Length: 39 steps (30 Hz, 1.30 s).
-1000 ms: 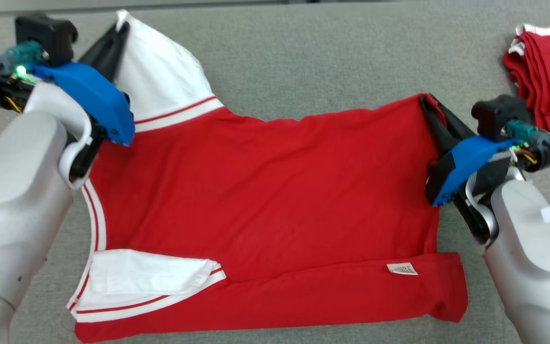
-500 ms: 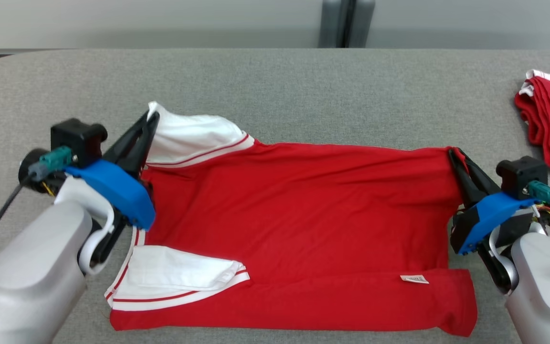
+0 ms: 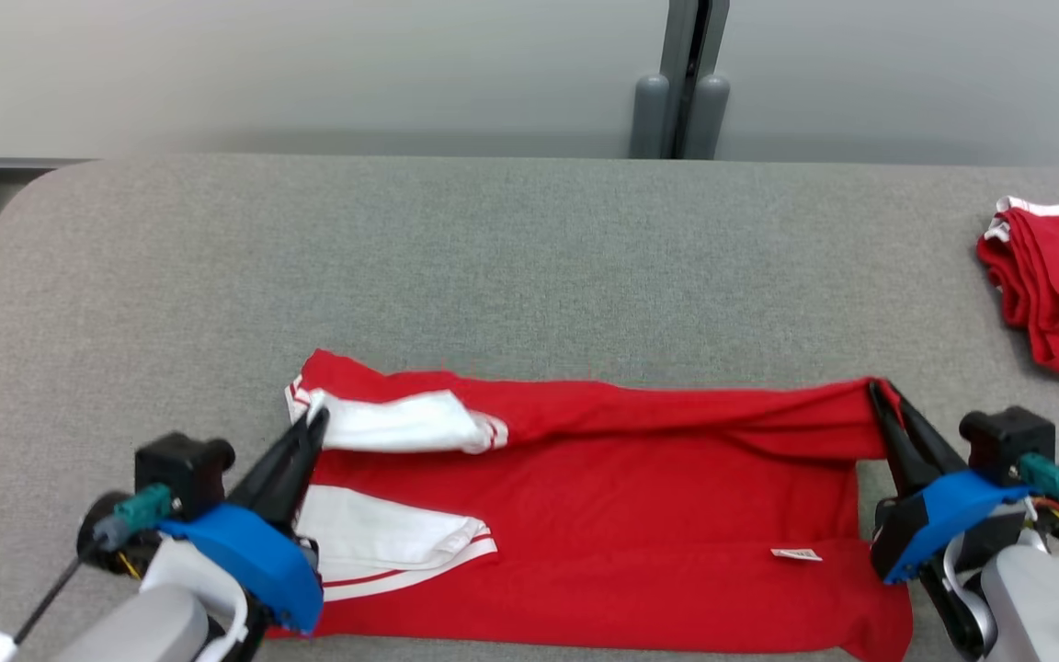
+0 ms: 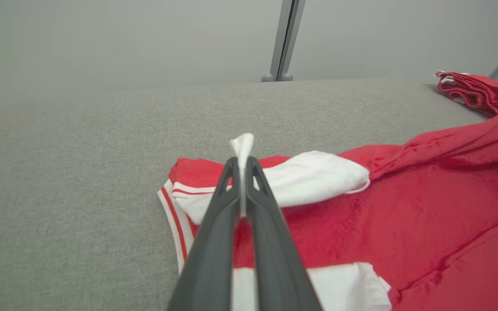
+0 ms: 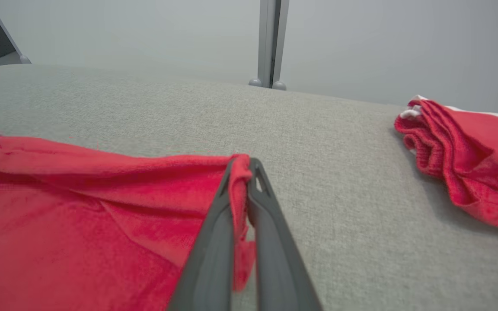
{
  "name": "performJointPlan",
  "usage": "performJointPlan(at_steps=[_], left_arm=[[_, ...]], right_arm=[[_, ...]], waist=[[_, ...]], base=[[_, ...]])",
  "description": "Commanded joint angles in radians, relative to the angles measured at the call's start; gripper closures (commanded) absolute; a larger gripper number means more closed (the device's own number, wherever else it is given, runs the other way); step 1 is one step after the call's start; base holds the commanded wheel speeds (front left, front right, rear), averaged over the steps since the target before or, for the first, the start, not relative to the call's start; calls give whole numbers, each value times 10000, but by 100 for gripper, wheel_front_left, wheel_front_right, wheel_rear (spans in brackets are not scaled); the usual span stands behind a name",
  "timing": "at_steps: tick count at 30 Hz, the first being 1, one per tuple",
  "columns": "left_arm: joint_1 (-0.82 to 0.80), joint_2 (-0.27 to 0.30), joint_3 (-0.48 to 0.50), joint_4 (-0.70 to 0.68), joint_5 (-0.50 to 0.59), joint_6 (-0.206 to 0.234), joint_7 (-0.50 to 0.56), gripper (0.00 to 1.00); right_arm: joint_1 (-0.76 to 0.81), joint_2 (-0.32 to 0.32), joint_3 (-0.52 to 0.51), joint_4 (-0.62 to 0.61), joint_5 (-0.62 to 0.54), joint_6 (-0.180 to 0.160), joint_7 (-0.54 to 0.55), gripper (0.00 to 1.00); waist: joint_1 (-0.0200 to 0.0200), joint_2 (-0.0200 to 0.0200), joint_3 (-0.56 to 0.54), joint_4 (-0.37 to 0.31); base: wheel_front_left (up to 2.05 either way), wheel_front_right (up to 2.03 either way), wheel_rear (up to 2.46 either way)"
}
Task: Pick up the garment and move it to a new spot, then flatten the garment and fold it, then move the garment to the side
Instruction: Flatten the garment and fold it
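Head view: a red cotton shirt with white striped sleeves [image 3: 640,515] lies part-folded on the grey fabric surface [image 3: 493,257].
Left wrist view: the left jaws pinch a white sleeve tip [image 4: 241,144].
Right wrist view: the right jaws pinch the shirt's red edge. A folded red garment pile [image 5: 469,172] lies well apart.

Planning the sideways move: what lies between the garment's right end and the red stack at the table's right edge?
Only bare grey tabletop separates the garment from the red stack; head and right wrist views show it.
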Motion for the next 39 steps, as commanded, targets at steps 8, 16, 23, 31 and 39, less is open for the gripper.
performJointPlan(at_steps=[8,16,23,31,39], left_arm=[[1279,160,-108,-407,-299,591,-154,100],[1884,33,499,-590,-371,958,-560,0],[2235,-518,2083,-1075,993,1456,-674,0],[3004,-1973,4504,-1627,3379,1247,-675,0],[3577,-3230,6128,-1557,5004,504,-677,0]], right_arm=[[1379,139,-177,-542,214,0,-268,99],[2294,82,-439,-1484,368,-2,-421,0],[2574,284,-958,-2428,296,0,-465,0],[2258,831,-1468,-1821,-164,0,323,0],[2667,1285,-1594,-877,-347,0,731,0]], waist=[[2,0,-521,112],[2,0,-850,66],[2,0,-802,6],[2,0,-593,133],[2,0,-540,153]], base=[[0,0,0],[0,0,0],[0,0,0],[0,0,0],[0,0,0]])
